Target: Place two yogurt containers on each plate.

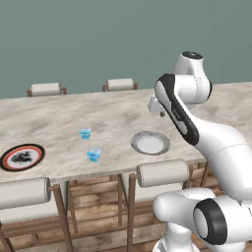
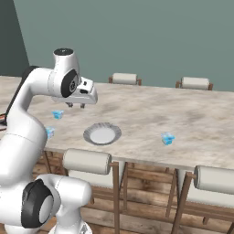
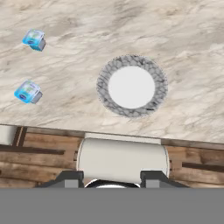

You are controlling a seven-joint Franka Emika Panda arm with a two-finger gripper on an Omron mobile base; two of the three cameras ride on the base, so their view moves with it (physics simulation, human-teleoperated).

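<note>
A pale grey plate (image 1: pixel 136 143) (image 2: pixel 88 135) (image 3: pixel 103 89) with a ridged rim lies empty near the table's front edge. The black-rimmed plate (image 1: pixel 22 157) with a red ring sits far to the left, also empty. Two light blue yogurt containers (image 1: pixel 85 133) (image 1: pixel 94 155) stand between the plates, also seen as the yogurt containers (image 3: pixel 34 39) (image 3: pixel 28 92) left of the grey plate. A third yogurt container (image 2: pixel 167 138) stands right of the grey plate. My gripper (image 1: pixel 160 112) (image 2: pixel 77 105) (image 3: pixel 113 177) hovers above the table near the grey plate, open, holding nothing.
The marble-look table (image 1: pixel 113 115) is long. Padded chair backs (image 1: pixel 162 173) (image 1: pixel 24 192) line its near edge, one directly under the hand (image 3: pixel 122 159), and more chairs (image 1: pixel 46 88) (image 1: pixel 120 83) stand on the far side against a teal wall.
</note>
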